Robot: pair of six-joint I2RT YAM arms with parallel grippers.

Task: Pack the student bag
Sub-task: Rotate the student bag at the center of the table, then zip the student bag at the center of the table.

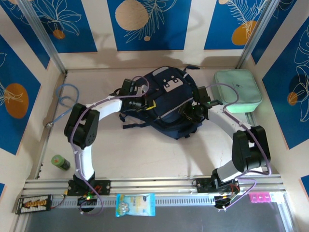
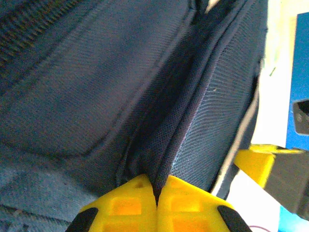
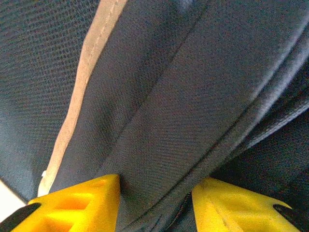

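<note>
Counting the counter (image 1: 145,154) gives one bag (image 1: 164,96), one mint case (image 1: 237,91), one green bottle (image 1: 60,162), one snack packet (image 1: 135,204), one pink block (image 1: 259,197) and one loose blue cable (image 1: 65,104). Two arms work, each with one end effector.

The bag lies flat between the two, touching both. The left end effector (image 1: 147,103) sits at the bag's left edge. In its wrist view it (image 2: 157,181) is closed tight, its yellow fingers (image 2: 130,203) meeting on a fold of the bag (image 2: 96,96).

The right end effector (image 1: 193,111) is at the bag's right side. Its wrist view (image 3: 155,186) shows the jaws standing partly apart, astride a ridge of the bag (image 3: 193,72), with the grey stripe just left of them. Whether they clamp that ridge I cannot tell.

The case lies just beyond the right end effector, away from the bag. The bottle and cable lie well left of the left one, and the packet and block are back by the arm bases. Black straps trail from the bag below the left end effector.
</note>
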